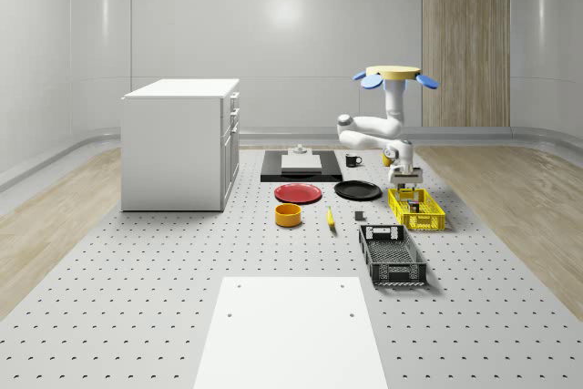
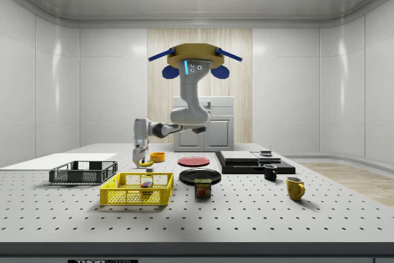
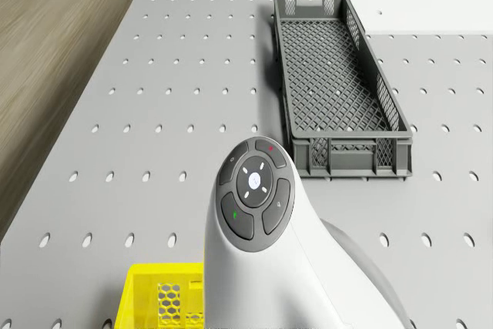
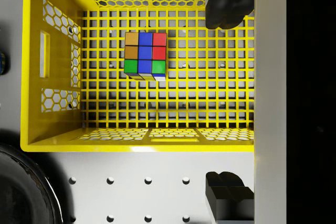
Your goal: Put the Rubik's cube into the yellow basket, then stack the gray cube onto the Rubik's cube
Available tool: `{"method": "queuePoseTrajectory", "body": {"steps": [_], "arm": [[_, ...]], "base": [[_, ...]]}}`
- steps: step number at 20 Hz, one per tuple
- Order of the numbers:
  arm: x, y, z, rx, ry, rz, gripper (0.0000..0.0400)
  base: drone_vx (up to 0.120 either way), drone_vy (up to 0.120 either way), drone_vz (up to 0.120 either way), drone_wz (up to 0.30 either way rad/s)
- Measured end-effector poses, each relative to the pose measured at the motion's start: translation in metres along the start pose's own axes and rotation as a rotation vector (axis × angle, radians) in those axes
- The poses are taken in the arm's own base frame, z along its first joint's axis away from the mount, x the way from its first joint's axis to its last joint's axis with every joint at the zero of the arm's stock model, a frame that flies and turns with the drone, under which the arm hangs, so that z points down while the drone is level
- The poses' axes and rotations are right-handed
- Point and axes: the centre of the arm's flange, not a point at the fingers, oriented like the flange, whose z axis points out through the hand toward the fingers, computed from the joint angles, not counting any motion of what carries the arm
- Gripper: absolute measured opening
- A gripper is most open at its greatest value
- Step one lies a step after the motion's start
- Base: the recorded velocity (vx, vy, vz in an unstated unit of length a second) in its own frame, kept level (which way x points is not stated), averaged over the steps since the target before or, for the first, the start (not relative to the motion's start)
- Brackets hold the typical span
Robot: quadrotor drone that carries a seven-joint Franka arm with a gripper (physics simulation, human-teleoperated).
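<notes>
Rubik's cube (image 4: pixel 145 56) lies on the floor of the yellow basket (image 4: pixel 52 45), free of the walls and touching nothing else. Gripper (image 4: pixel 228 100) hangs above the basket near one end wall, empty, its two dark fingers (image 4: pixel 227 6) spread wide: one over the basket's interior, the other past the wall over the perforated table (image 4: pixel 157 192). Side view: gripper (image 2: pixel 141 159) points down just above the basket's rim (image 2: pixel 136 196), cube (image 2: pixel 146 184) visible through the mesh. Drone (image 1: pixel 393 74) hovers in the air beyond the basket (image 1: pixel 416 209), arm bent down toward it. Dark gray crate (image 1: pixel 392 255) sits just beside the basket; black plate (image 1: pixel 357 190) lies near the basket's other end. Gray cube not identified with certainty.
</notes>
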Motion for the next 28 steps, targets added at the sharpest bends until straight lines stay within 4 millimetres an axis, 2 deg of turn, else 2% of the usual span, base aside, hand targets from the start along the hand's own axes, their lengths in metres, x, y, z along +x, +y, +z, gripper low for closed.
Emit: {"method": "queuePoseTrajectory", "body": {"steps": [4, 7, 17, 22, 28], "arm": [[0.0, 0.0, -0.0012, 0.0, 0.0, 0.0, 0.04], [0.0, 0.0, -0.0016, 0.0, 0.0, 0.0, 0.04], [0.0, 0.0, -0.002, 0.0, 0.0, 0.0, 0.04], [0.0, 0.0, -0.002, 0.0, 0.0, 0.0, 0.04], [0.0, 0.0, -0.002, 0.0, 0.0, 0.0, 0.04]], "base": [[0.04, -0.12, 0.0, 0.0], [0.12, -0.12, 0.0, 0.0], [0.0, -0.12, 0.0, 0.0], [-0.088, -0.12, 0.0, 0.0], [0.0, -0.12, -0.107, 0.0]]}}
